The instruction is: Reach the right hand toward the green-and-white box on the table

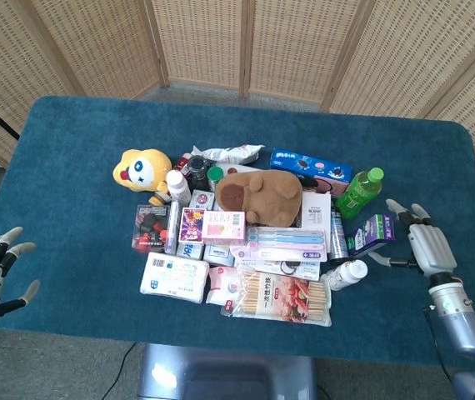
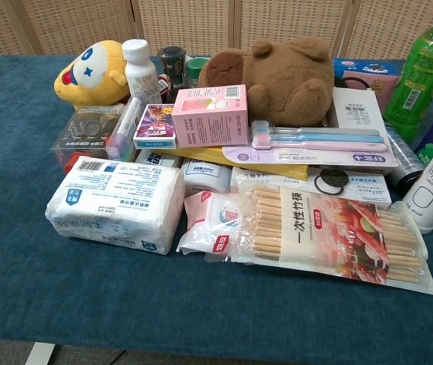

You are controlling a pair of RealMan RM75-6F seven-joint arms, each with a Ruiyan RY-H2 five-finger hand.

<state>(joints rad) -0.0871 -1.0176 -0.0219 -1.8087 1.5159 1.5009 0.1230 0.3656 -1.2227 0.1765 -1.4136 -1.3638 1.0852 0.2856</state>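
The right hand point(image 1: 425, 247), fingers spread and holding nothing, hovers beside the small green-and-white cardboard box point(image 1: 372, 232), seemingly readied for reaching it.

A brown teddy bear point(image 2: 277, 76) sits at the back of a pile on the blue table point(image 2: 87, 304), with a pink box point(image 2: 210, 114) just in front of it. A yellow soft toy point(image 2: 90, 72) is on the left. A green bottle point(image 2: 428, 68) stands on the right, and a pack of wooden sticks point(image 2: 330, 236) lies in front.
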